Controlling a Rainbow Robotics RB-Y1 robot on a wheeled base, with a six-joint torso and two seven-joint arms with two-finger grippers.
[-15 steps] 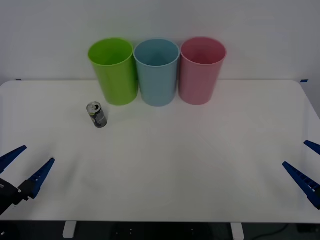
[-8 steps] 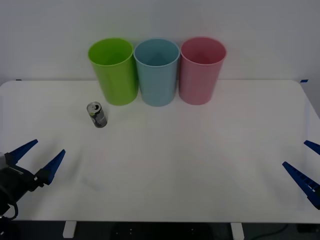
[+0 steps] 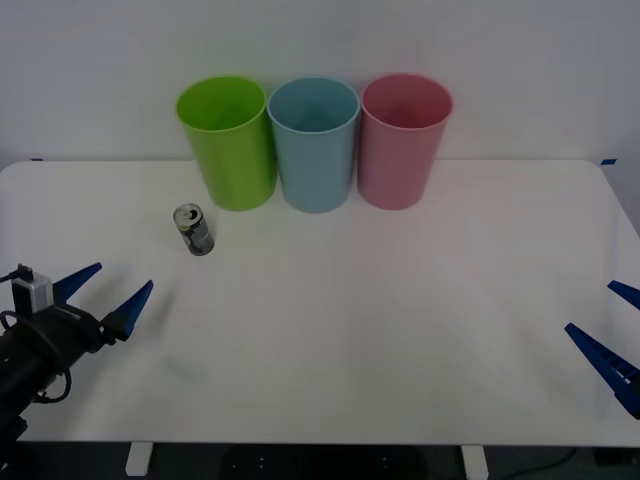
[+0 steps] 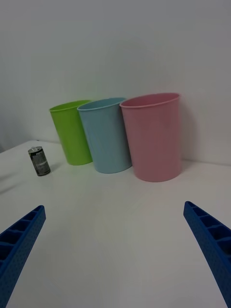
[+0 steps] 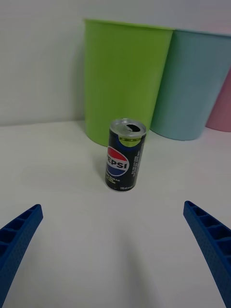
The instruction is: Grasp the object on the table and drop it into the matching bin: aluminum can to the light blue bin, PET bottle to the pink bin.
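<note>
The aluminum can (image 3: 193, 229) stands upright on the tabletop (image 3: 400, 330), just in front of the lime green bin (image 3: 228, 142) and slightly to its left, apart from it. It is small and dark, with a silver top and an opened pull-tab hole (a Pepsi logo can be read in the left wrist view). It is judged to be light, thin-walled and smooth, so it could be dented by a hard squeeze or tipped by a glancing touch. A hold across the middle of its round side wall, with the fingers on opposite sides, is judged best.

The left end effector (image 3: 104, 297) is held low over the near left part of the tabletop, its blue fingers spread wide and aimed toward the can, well apart from it. The right end effector (image 3: 610, 340) is parked at the near right edge, fingers also spread.

Three tall bins stand in a row at the back: lime green, then the light blue bin (image 3: 314, 143), then the pink bin (image 3: 402, 139). What is visible of their insides appears empty; their bottoms cannot be seen.
</note>
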